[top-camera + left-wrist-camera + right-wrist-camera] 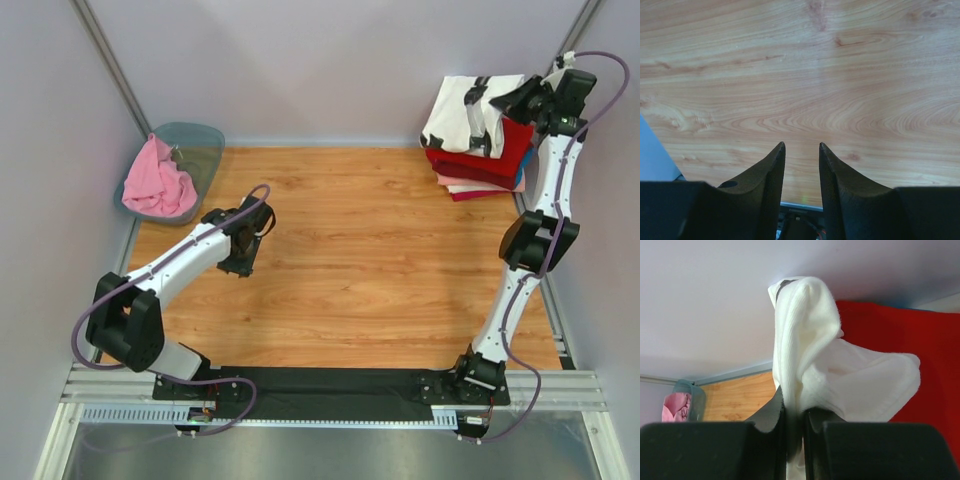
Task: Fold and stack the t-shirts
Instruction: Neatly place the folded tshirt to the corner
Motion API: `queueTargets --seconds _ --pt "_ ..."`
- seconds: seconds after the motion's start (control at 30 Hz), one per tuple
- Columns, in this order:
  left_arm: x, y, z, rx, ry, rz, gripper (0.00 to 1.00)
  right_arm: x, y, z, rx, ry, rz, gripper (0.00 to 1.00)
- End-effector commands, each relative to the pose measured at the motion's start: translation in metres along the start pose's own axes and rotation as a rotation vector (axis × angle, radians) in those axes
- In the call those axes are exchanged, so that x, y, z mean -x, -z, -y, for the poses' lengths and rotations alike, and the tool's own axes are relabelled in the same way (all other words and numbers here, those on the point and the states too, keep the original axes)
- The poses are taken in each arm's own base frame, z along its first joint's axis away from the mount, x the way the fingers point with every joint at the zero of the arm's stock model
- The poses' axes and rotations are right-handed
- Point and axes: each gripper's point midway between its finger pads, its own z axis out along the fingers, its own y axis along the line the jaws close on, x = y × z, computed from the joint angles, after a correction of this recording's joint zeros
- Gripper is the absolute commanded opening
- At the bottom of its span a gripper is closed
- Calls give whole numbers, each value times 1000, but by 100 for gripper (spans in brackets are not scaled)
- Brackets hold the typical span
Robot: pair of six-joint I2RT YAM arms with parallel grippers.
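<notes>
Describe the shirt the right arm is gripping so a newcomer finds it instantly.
Look at the far right corner of the wooden table, where folded shirts are stacked with a red t-shirt on top. Bunched over that stack, pinched in the right tool, is the white t-shirt. It is the topmost white garment there; the shirts under it are red, white and pale peach.

Wooden table (370, 260); stacked t-shirts (478, 166); tub (207, 141)

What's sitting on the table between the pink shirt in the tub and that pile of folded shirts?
Nothing: in the top external view only bare wooden table separates the crumpled pink cotton t-shirt from the red-topped stack of folded t-shirts.
</notes>
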Motion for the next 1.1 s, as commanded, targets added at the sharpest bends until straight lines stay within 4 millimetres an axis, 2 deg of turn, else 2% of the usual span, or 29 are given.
queueTargets --seconds 0.0,0.07,0.3,0.47,0.6,0.73,0.9,1.07 --pt "6 5 -2 15 -7 16 40 25 1 3 55 27 72 0" --pt "6 3 -1 16 -11 9 40 22 -4 17 44 18 68 0" --pt "5 2 1 21 -23 -2 40 10 -14 87 -34 -50 53 0" --pt "3 -1 3 21 -33 -12 40 3 -23 120 -79 -84 60 0" --pt "2 -2 3 24 -35 -18 40 9 -19 141 -108 -100 86 0" --pt "3 -3 4 28 -39 -23 39 21 -9 152 -123 -106 119 0" --pt "1 -5 4 29 -43 -33 39 55 11 142 -128 -53 201 0" --pt "1 -4 6 22 -45 -32 39 62 7 142 -114 -40 232 0"
